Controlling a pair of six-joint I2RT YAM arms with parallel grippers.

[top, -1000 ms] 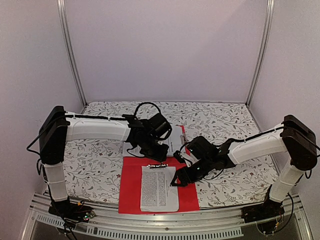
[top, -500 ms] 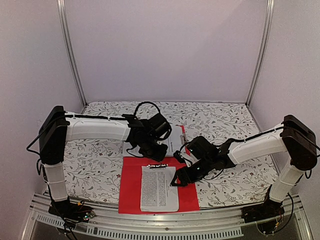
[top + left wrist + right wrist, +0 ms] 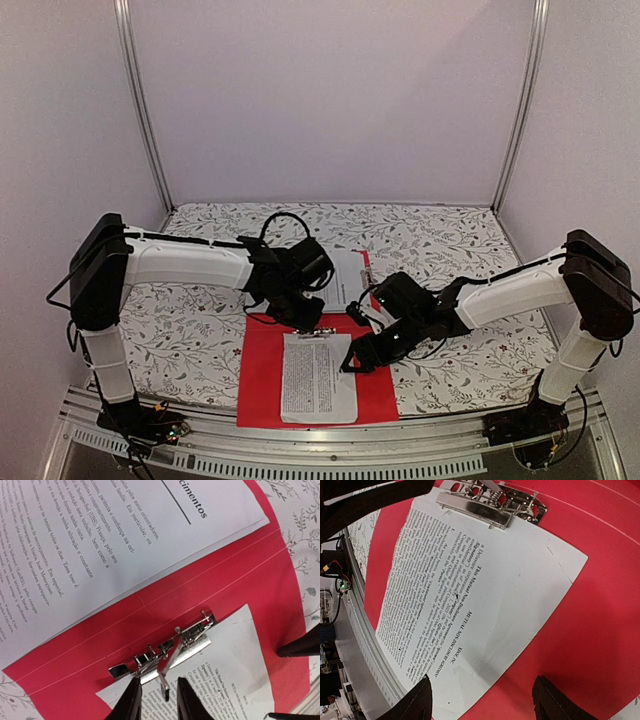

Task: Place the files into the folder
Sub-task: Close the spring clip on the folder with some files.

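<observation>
Flat red plastic folder (image 3: 240,590), smooth, faintly glossy; white printed paper sheets (image 3: 485,595), matt; bright polished metal clip (image 3: 191,646); floral cloth-covered surface (image 3: 450,240), matt.

I've got the red folder (image 3: 262,385) flat on the flowery cloth (image 3: 450,240), with one printed sheet (image 3: 316,378) lying on the folder's near half. My left gripper (image 3: 305,318) hangs over the folder's middle, my right gripper (image 3: 352,362) over its right side. A second sheet (image 3: 348,275) lies on the folder's far half.
</observation>
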